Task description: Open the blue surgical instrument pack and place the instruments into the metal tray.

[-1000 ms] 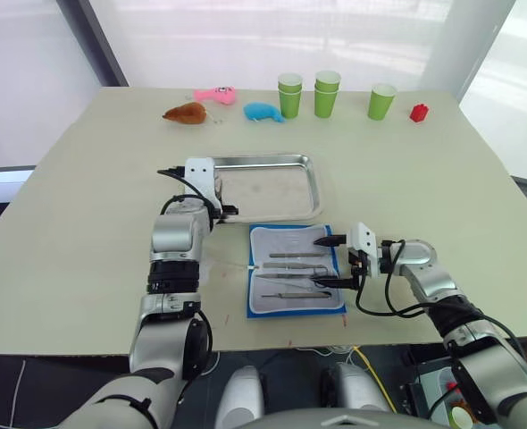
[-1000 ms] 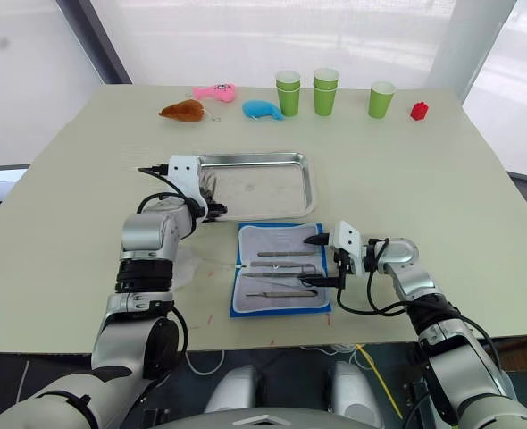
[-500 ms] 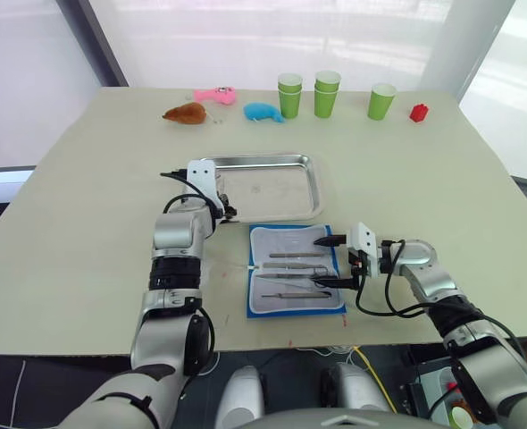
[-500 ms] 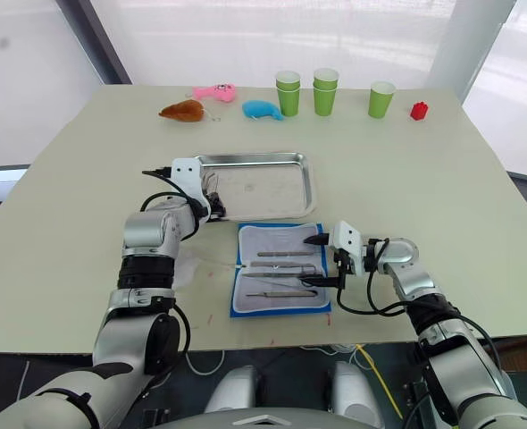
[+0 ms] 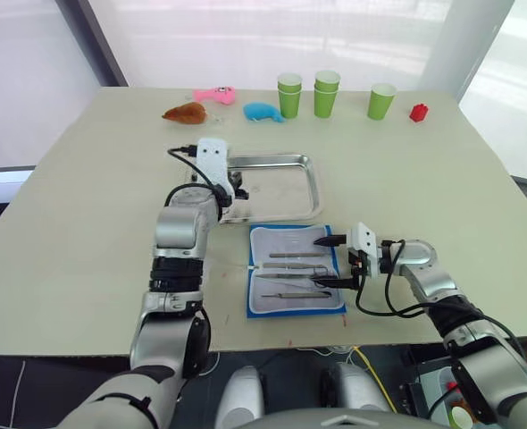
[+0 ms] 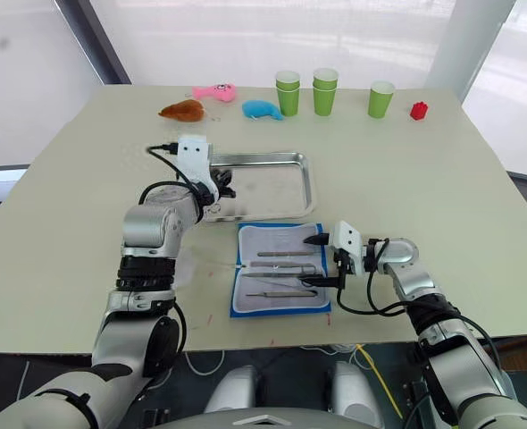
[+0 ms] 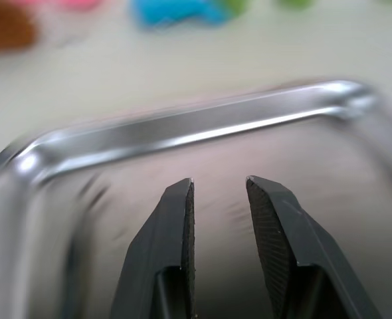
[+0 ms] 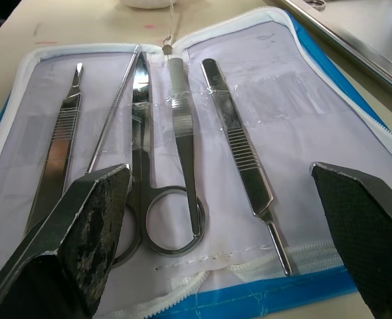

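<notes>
The blue surgical instrument pack (image 5: 296, 304) lies open and flat near the table's front edge, pale lining up. Several silver instruments (image 8: 183, 153) lie side by side on the lining, among them ring-handled scissors (image 8: 163, 219). My right gripper (image 5: 319, 262) stands wide open at the pack's right edge, its fingers either side of the instruments' handle ends without touching them. Just behind the pack sits the metal tray (image 5: 281, 161). Over the tray's left part hovers my left gripper (image 5: 234, 190). Its fingers (image 7: 176, 226) stand a narrow gap apart with nothing between them, pointing at the tray's far rim (image 7: 183, 126).
Along the far edge stand three green paper cup stacks (image 5: 327, 93), a red block (image 5: 418, 113), a blue plush toy (image 5: 263, 112), a pink toy (image 5: 214, 93) and a brown toy (image 5: 185, 113). Bare tabletop lies right of the tray and pack, and a white object lies left of the pack.
My left gripper has moved from the tray's near left edge farther in over the tray. The right gripper and the pack have not moved.
</notes>
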